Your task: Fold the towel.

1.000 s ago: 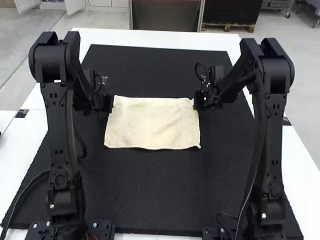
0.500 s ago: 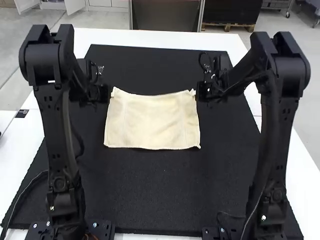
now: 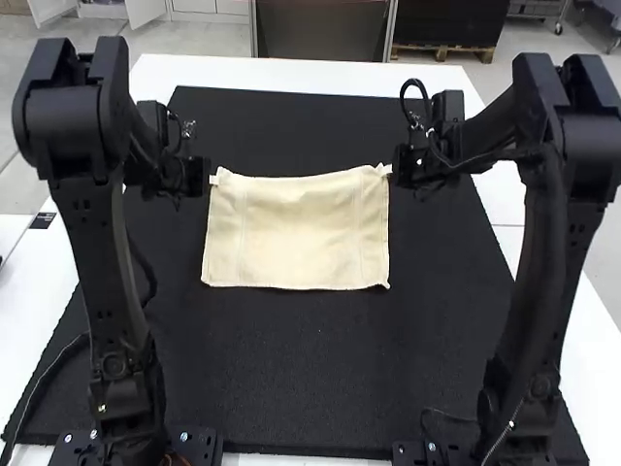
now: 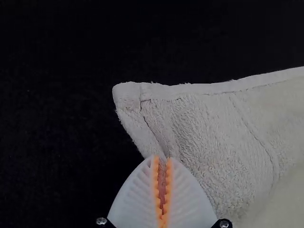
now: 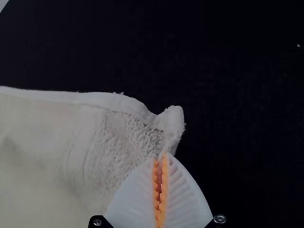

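Far edge of the towel point(image 3: 296, 233) is now lifted and drawn toward the far end of the black mat point(image 3: 320, 379), with the near edge still left lying mid-mat. One far corner is pinched by the left gripper point(image 4: 162, 159), the other by the right gripper point(image 5: 160, 156), fingers basically closed on both. Looks like a fold's being set up, tbh.

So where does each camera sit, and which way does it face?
High view: fixed above and behind the arms, facing forward and down at the towel and black mat; both arms show.
Left wrist view: on that arm's wrist, facing the towel's far left corner past its left gripper.
Right wrist view: likewise, far right corner, right gripper.
All share towel and mat.
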Available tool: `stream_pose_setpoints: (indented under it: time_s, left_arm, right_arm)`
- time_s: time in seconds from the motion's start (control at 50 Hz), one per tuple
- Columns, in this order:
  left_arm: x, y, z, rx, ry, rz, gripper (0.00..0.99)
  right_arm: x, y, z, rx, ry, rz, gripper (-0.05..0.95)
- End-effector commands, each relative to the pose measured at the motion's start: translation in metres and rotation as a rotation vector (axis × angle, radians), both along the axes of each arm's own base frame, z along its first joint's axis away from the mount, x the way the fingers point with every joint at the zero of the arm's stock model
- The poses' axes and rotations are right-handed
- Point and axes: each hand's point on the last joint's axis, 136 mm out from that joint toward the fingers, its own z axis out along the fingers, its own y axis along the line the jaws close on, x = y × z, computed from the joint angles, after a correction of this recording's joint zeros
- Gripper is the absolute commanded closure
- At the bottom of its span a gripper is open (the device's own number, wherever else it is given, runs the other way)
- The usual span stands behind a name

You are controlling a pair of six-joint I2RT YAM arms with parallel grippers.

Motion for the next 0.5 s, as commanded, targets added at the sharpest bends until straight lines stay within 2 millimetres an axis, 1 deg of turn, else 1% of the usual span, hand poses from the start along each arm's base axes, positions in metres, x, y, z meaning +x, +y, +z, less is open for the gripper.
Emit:
stream_pose_setpoints:
  time_s: [0.0,0.08,0.18,0.3,0.38,0.48]
  left_arm:
    - [-0.009,0.001,0.019,0.008,-0.044,-0.02,0.982]
    - [-0.017,-0.001,0.022,0.007,-0.045,-0.023,0.982]
    - [-0.026,-0.002,0.026,0.008,-0.041,-0.022,0.982]
    - [-0.037,-0.001,0.03,0.013,-0.044,-0.016,0.982]
    - [-0.041,0.001,0.035,0.015,-0.053,-0.006,0.982]
    - [-0.051,0.007,0.032,0.017,-0.033,0.003,0.982]
  right_arm:
    - [-0.009,-0.002,0.022,0.037,-0.025,0.019,0.91]
    - [-0.016,-0.001,0.02,0.042,-0.007,0.03,0.92]
    - [-0.023,0.0,0.023,0.046,0.003,0.042,0.91]
    - [-0.031,-0.004,0.029,0.053,0.001,0.039,0.91]
    - [-0.036,-0.007,0.033,0.055,0.002,0.037,0.91]
    - [-0.043,-0.014,0.035,0.063,0.01,0.03,0.91]
